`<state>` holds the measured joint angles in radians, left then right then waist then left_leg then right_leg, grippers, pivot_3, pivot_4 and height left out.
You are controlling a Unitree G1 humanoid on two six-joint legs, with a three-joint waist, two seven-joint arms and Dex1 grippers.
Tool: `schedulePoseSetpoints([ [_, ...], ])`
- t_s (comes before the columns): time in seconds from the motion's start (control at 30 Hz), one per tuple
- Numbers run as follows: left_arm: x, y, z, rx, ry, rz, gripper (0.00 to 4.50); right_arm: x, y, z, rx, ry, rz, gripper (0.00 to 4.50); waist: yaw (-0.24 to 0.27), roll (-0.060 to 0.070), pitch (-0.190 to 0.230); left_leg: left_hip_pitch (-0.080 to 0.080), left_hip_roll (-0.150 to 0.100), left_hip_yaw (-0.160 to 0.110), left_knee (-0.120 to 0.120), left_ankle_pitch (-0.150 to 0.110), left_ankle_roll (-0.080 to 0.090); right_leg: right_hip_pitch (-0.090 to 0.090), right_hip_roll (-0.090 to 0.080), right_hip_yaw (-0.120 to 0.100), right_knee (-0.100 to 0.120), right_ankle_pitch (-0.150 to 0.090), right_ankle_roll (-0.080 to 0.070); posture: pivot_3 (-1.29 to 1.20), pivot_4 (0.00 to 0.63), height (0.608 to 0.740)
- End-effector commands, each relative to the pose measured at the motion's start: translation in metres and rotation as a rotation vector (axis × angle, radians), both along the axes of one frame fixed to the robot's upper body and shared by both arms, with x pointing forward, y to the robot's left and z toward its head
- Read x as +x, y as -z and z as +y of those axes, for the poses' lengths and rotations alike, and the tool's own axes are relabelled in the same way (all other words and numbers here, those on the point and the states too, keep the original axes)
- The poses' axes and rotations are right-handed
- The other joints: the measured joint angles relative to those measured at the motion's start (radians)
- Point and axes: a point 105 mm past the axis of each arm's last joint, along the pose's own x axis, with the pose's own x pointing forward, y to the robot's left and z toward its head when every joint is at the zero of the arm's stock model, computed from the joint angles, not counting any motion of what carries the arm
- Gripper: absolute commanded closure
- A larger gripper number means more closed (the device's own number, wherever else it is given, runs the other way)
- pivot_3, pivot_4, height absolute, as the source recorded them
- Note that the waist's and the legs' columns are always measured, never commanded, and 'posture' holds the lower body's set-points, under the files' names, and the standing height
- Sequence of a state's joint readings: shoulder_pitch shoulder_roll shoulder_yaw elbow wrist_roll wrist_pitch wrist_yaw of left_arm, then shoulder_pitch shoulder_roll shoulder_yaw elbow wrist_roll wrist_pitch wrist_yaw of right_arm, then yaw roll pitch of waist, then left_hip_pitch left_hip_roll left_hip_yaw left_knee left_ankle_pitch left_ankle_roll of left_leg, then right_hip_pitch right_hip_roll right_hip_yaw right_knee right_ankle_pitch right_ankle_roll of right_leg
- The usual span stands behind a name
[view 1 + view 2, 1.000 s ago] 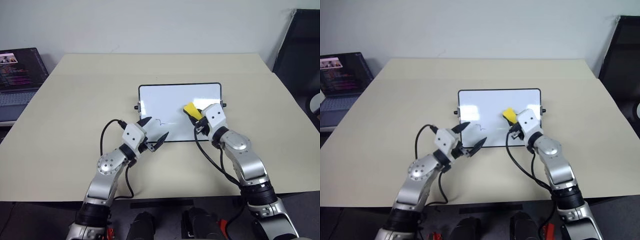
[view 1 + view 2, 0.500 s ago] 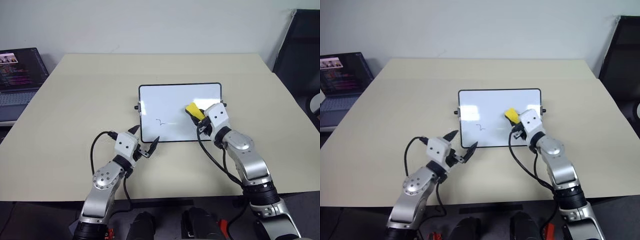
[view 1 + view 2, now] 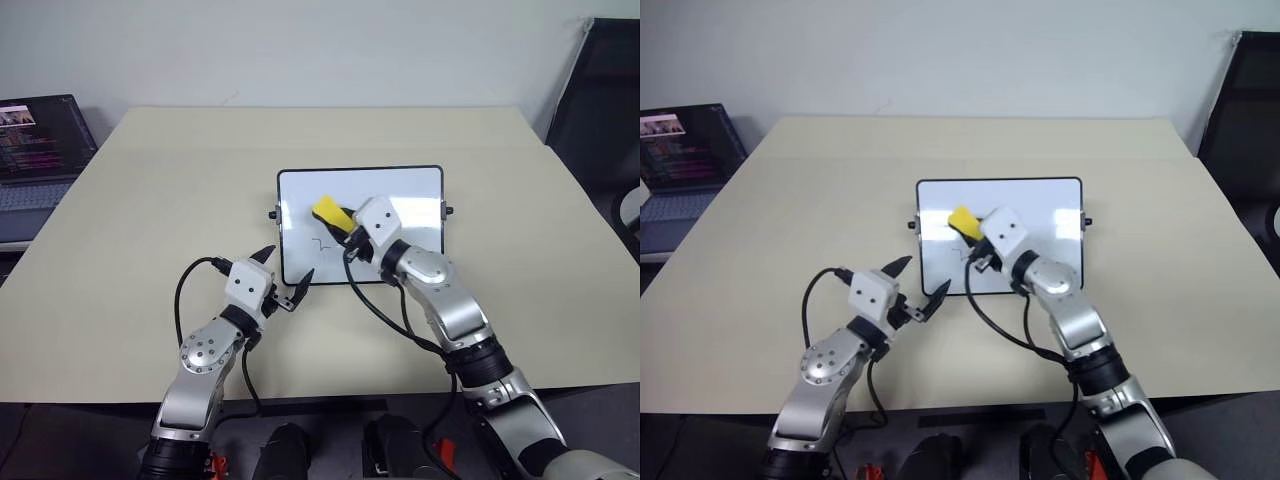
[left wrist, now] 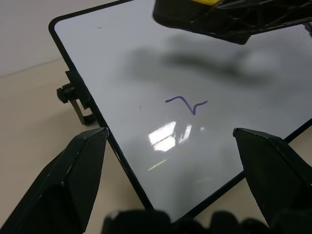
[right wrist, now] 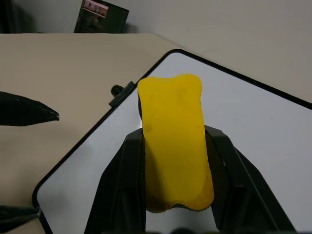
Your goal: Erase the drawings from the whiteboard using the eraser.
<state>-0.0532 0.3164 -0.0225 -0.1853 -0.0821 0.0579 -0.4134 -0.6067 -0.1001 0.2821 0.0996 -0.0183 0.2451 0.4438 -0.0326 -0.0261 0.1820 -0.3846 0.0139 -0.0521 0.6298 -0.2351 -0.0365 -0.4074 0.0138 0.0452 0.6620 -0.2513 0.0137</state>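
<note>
right tool [image 3: 345,226]: pinching the eraser [image 3: 327,211] between its two black fingers, yellow face up; it has swept across the whiteboard [image 3: 420,185] from the board's right half to its left half within the last second.
eraser: now over the upper left part of the board, just beyond the one squiggle [image 4: 185,103] that shows; whether its base touches the glossy surface cannot be told.
drawings: a single thin dark mark is visible near the board's lower left; the right part of the board looks bare.
left tool [image 3: 284,277]: spread wide and holding nothing, drawn back toward the near left corner of the board, one finger on each side of the frame's edge.
whiteboard: propped up at a tilt at the middle of the tabletop [image 3: 150,190].
meaning: the wipe has probably reached the last mark; a short pull toward the robot should cover it.
</note>
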Motion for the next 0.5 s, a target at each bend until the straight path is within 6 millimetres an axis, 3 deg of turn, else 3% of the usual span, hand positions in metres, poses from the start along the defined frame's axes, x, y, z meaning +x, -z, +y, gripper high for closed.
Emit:
schedulePoseSetpoints([
  [0.03, 0.003, -0.014, 0.007, -0.001, -0.011, -0.058, 0.0, -0.002, -0.01, 0.016, -0.002, -0.047, -0.05, 3.27, 0.0, 0.0, 0.0, 0.0, 0.0, 0.0, 0.0, 0.0, 0.0, 0.0, 0.0, 0.0, 0.0, 0.0, 0.0, 0.0, 0.15, 0.74],
  [0.33, 0.015, -0.023, 0.019, 0.037, -0.048, -0.096, 0.0, -0.001, 0.013, 0.031, -0.129, -0.071, -0.02, 3.27, 0.0, 0.0, 0.0, 0.0, 0.0, 0.0, 0.0, 0.0, 0.0, 0.0, -0.001, 0.0, 0.0, 0.0, 0.0, 0.0, 0.15, 0.74],
  [0.5, 0.016, -0.024, 0.023, 0.041, -0.056, -0.098, 0.0, 0.006, 0.03, 0.027, -0.259, -0.031, 0.021, 3.27, 0.0, 0.0, 0.0, 0.0, 0.0, 0.0, 0.0, 0.0, 0.0, 0.0, -0.001, 0.0, 0.001, 0.0, 0.0, 0.0, 0.15, 0.74],
])
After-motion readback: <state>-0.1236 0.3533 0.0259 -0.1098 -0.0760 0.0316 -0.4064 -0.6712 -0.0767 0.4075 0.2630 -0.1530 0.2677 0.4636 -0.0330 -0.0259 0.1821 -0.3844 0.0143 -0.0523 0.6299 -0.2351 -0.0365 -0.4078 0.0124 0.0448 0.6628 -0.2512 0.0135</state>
